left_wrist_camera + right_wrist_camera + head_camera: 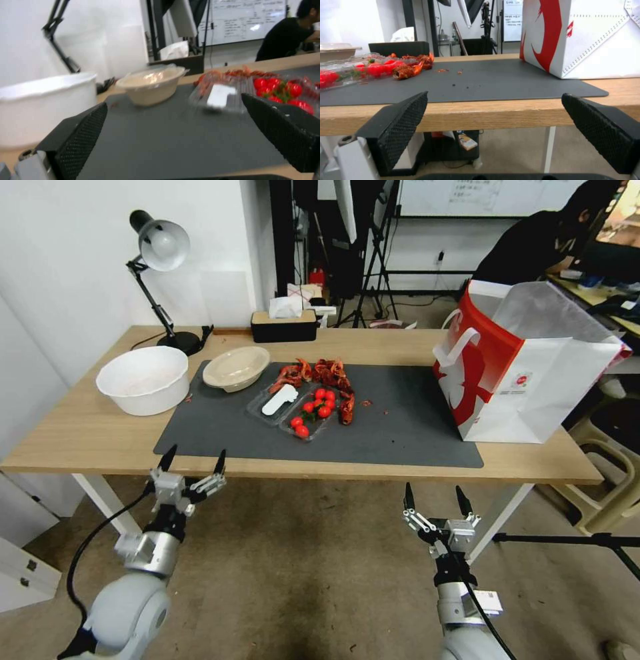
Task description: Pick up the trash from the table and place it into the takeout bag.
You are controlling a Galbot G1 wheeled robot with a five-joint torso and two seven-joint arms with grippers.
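The trash lies toward the middle and left of the dark grey mat (pixel 373 420): a clear plastic clamshell tray (pixel 293 410) with cherry tomatoes (pixel 317 410) in one half and a white label in the other, a heap of red crayfish shells (pixel 320 372) touching its far side, and a beige shallow bowl (pixel 236 367) at the mat's far left corner; a white basin (pixel 143 379) stands just off the mat's left edge; the takeout bag (pixel 527 380), mouth open, stands at the right end of the tabletop (pixel 87 427), on the mat's right edge. Nothing is gripped yet; the left claw (pixel 193 463) hovers at the tabletop's near edge by the mat's near left corner, fingers spread wide and empty; the right claw (pixel 437 500) hangs below and in front of the near edge, equally wide and empty. The step in hand looks like the first reach; the bowl or the tray suits the left claw best, and a grip across a rim, kept level, should stop tomatoes or scraps spilling; the shells are loose and may need several trips. The left wrist view shows clear film over the bowl (pixel 151 85) and the tray's flimsy walls (pixel 223 95), which the head view flattens; the right wrist view shows crumbs on the mat (pixel 486 82) and the bag's wall (pixel 586 37) rising tall, so a load must be lifted well above it; the head view alone shows the open mouth.
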